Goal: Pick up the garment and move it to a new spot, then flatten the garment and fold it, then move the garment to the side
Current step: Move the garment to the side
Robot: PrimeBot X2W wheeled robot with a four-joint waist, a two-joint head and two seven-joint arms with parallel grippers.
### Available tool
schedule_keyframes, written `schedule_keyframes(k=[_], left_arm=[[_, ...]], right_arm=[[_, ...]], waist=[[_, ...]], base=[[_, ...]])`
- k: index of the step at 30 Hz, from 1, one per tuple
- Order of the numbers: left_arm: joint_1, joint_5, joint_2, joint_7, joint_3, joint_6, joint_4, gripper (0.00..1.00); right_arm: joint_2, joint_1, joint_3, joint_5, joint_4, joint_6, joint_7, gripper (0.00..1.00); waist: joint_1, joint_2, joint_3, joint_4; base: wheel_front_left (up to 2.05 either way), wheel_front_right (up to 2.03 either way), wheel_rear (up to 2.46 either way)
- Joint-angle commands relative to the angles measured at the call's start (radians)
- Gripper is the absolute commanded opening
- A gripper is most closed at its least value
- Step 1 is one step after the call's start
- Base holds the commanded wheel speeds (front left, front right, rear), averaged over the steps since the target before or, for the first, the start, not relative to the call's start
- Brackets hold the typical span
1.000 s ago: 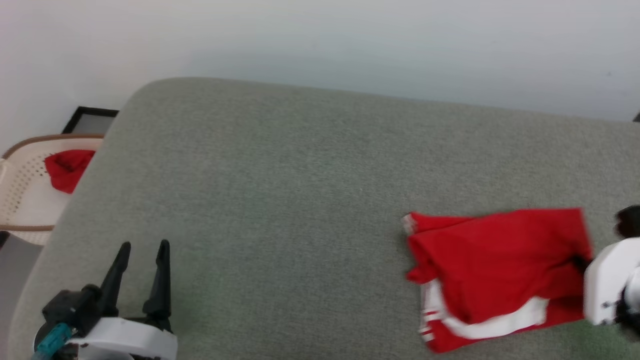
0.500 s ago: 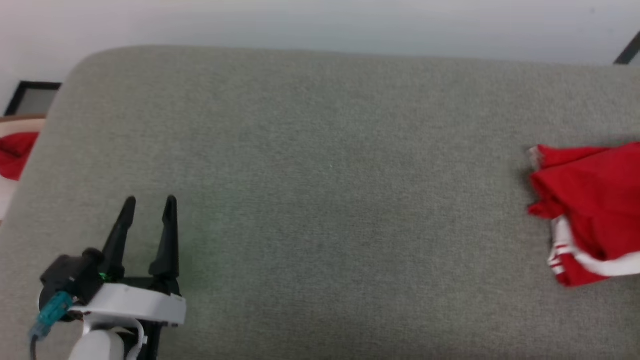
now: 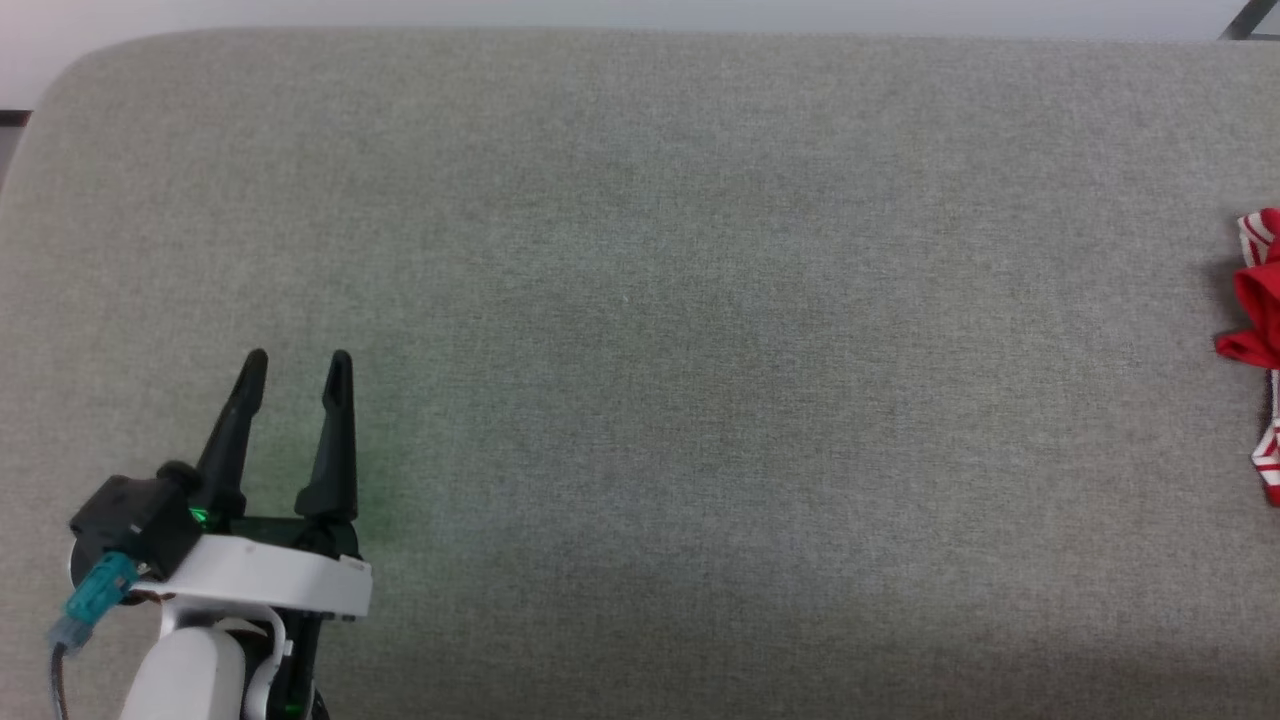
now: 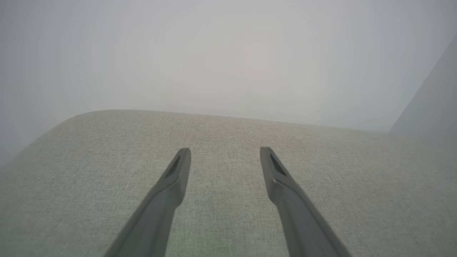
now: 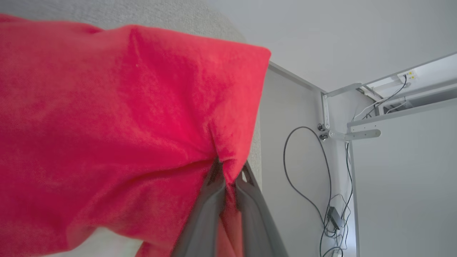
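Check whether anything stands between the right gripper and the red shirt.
Nothing visible does. The right gripper has its jaws shut directly on a fold of the garment. In the head view, the grey cushion beside it carries no other object.

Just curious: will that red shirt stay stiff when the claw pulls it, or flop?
Probably floppy: the garment puckers where the right gripper pinches it. Likely light, as one small pinch holds it. It may bunch when dragged; its edge looks crumpled on the cushion.
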Motion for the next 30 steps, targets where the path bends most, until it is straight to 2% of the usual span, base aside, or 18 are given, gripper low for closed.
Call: schedule_keyframes(k=[1, 4, 6, 7, 8, 18, 25, 30], left_arm=[[-0.009, -0.005, 0.004, -0.003, -0.001, -0.002, -0.001, 1.0], [-0.01, -0.006, 0.006, -0.003, -0.003, -0.002, 0.002, 1.0], [-0.007, -0.007, 0.008, -0.003, -0.002, -0.002, 0.005, 1.0], [-0.004, -0.007, 0.009, -0.003, -0.001, -0.002, 0.007, 1.0], [-0.001, -0.008, 0.01, -0.003, 0.001, -0.002, 0.008, 1.0], [0.053, -0.005, 0.017, -0.003, 0.023, -0.002, 0.029, 1.0], [0.113, 0.003, 0.023, -0.003, 0.039, -0.002, 0.042, 1.0], [0.162, 0.002, 0.026, -0.003, 0.051, -0.002, 0.047, 1.0]], right_arm=[[0.008, -0.023, -0.01, -0.013, 0.019, -0.001, -0.005, 0.0], [0.033, -0.04, -0.032, -0.042, 0.06, -0.001, -0.01, 0.01], [0.047, -0.046, -0.035, -0.062, 0.077, -0.001, -0.016, 0.34], [0.056, -0.051, -0.042, -0.067, 0.085, -0.001, -0.02, 0.58], [0.066, -0.052, -0.046, -0.073, 0.092, -0.001, -0.02, 1.0], [0.147, -0.052, -0.045, -0.093, 0.069, -0.001, -0.072, 1.0], [0.226, -0.002, -0.003, -0.02, -0.024, -0.001, -0.158, 1.0], [0.307, 0.079, 0.015, 0.024, -0.117, -0.001, -0.251, 1.0]], waist=[[0.0, 0.0, 0.001, 0.002], [0.0, 0.0, -0.002, 0.006], [0.0, 0.0, -0.008, 0.008], [0.0, 0.0, -0.011, 0.008], [0.0, 0.0, -0.017, 0.007], [0.0, 0.0, -0.12, -0.014], [0.0, 0.0, -0.222, -0.038], [0.0, 0.0, -0.293, -0.051]], base=[[0.0, 0.0, 0.0], [0.0, 0.0, 0.0], [0.0, 0.0, 0.0], [0.0, 0.0, 0.0], [0.0, 0.0, 0.0], [0.0, 0.0, 0.0], [0.0, 0.0, 0.0], [0.0, 0.0, 0.0]])
